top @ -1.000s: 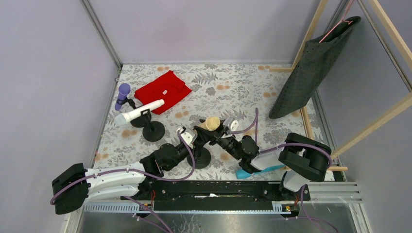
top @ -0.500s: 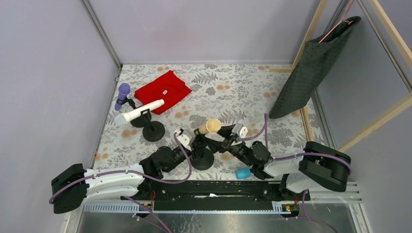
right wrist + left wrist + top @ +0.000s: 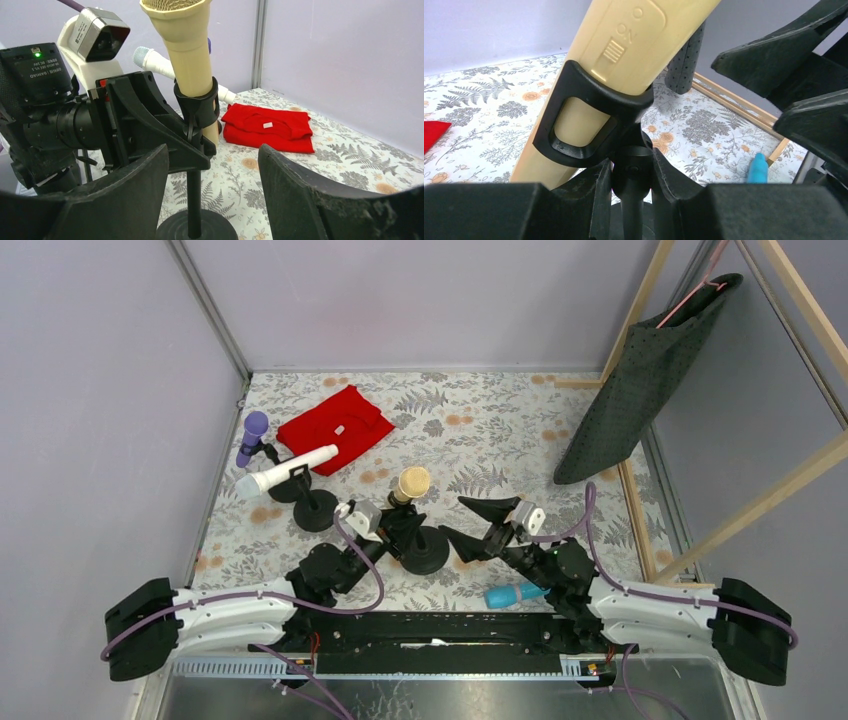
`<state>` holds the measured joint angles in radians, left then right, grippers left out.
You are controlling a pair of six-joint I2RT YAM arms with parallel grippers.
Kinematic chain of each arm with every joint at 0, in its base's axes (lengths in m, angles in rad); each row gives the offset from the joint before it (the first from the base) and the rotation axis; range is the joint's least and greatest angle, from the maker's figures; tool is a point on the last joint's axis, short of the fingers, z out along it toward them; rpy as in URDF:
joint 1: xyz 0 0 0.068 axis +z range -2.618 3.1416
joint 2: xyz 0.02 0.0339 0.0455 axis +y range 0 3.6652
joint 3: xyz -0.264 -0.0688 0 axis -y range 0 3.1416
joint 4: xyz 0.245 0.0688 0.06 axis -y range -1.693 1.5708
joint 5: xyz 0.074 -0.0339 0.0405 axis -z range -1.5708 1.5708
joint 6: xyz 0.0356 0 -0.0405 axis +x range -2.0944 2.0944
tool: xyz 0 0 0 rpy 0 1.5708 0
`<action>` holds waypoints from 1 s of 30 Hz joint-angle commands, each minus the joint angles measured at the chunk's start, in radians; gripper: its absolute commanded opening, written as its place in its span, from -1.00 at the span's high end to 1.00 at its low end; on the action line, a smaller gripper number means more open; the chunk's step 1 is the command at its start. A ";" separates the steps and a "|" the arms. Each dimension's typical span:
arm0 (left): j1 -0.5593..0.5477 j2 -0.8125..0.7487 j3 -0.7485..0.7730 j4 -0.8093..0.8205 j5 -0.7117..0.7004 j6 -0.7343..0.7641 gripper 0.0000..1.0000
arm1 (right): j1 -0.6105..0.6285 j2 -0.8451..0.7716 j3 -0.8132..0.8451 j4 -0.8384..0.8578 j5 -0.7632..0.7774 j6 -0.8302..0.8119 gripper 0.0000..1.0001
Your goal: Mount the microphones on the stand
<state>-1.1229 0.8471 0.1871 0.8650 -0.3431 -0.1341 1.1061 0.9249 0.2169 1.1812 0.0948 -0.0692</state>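
The cream-yellow microphone (image 3: pixel 411 483) (image 3: pixel 187 47) (image 3: pixel 624 45) stands nearly upright in the clip (image 3: pixel 197 107) of the near stand (image 3: pixel 425 550). My left gripper (image 3: pixel 397 527) (image 3: pixel 631 167) is shut on that stand's swivel joint just under the clip. To the right, my right gripper (image 3: pixel 476 526) (image 3: pixel 214 152) is open and apart from the stand, nothing between its fingers. The light blue microphone (image 3: pixel 515 593) (image 3: pixel 757 169) lies on the table by the right arm. The purple microphone (image 3: pixel 252 437) and the white microphone (image 3: pixel 285 470) (image 3: pixel 150 60) sit in stands at the left.
A folded red cloth (image 3: pixel 335 427) (image 3: pixel 267 127) lies at the back left. A dark spotted cloth (image 3: pixel 640 380) hangs from a wooden frame at the right. The white microphone's stand base (image 3: pixel 318 510) sits close to the left of my left gripper. Walls enclose the table.
My right gripper has let go of the cream-yellow microphone, opened and drawn back to the right. The microphone has swung upright in the clip. The left gripper keeps its hold.
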 commanded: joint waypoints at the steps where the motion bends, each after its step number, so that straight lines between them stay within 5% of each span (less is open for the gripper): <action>1: 0.003 0.011 0.003 0.220 -0.027 0.044 1.00 | 0.006 -0.090 -0.014 -0.138 0.044 -0.039 -0.45; 10: 0.042 0.179 -0.019 0.452 -0.140 0.260 1.00 | 0.006 -0.163 -0.032 -0.239 0.052 0.010 -0.46; 19: 0.324 0.389 0.011 0.640 0.024 0.166 1.00 | 0.006 -0.215 -0.037 -0.335 0.044 0.023 -0.47; 30: 0.464 0.617 0.089 0.744 0.100 0.182 1.00 | 0.006 -0.259 -0.063 -0.376 0.058 0.037 -0.48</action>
<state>-0.6884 1.4471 0.2066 1.3643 -0.2989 0.0486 1.1061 0.6827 0.1604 0.8032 0.1238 -0.0437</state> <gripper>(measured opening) 0.311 0.735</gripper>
